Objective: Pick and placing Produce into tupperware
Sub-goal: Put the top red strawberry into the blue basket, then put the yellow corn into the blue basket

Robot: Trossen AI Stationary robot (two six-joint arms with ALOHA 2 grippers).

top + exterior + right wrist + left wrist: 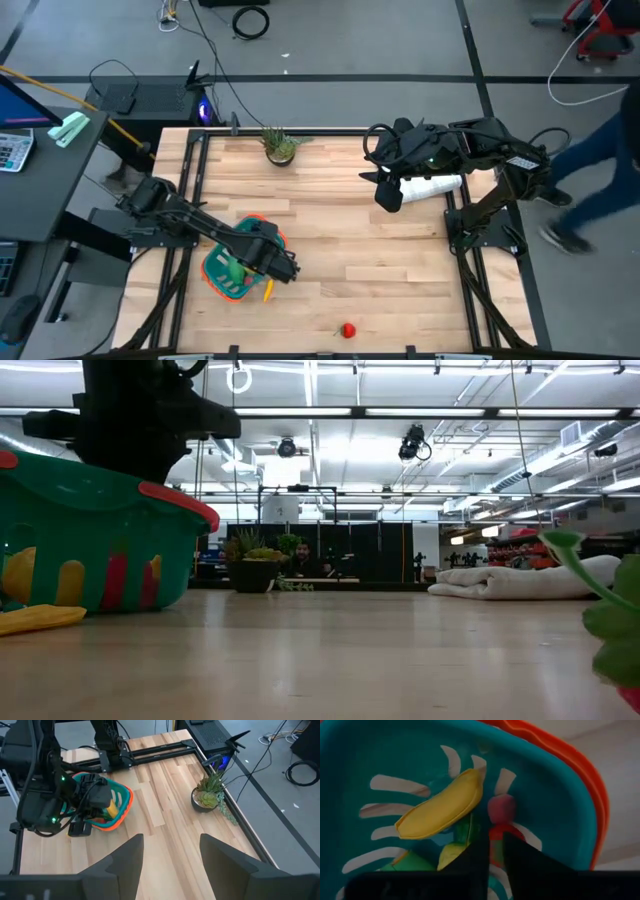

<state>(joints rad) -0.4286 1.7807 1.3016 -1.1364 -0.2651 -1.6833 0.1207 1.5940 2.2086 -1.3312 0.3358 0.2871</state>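
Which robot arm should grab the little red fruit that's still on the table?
Probably the left. Its claw is over the basket, nearer the red fruit; the right claw hangs open, farther off by the white cloth.

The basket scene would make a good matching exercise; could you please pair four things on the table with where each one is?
Things:
1. banana
2. red piece
3. potted plant
4. folded cloth

Places:
A. under the right gripper
B. inside the basket
C. alone near the front edge
D. at the far edge

Pairs: 1-B, 2-C, 3-D, 4-A
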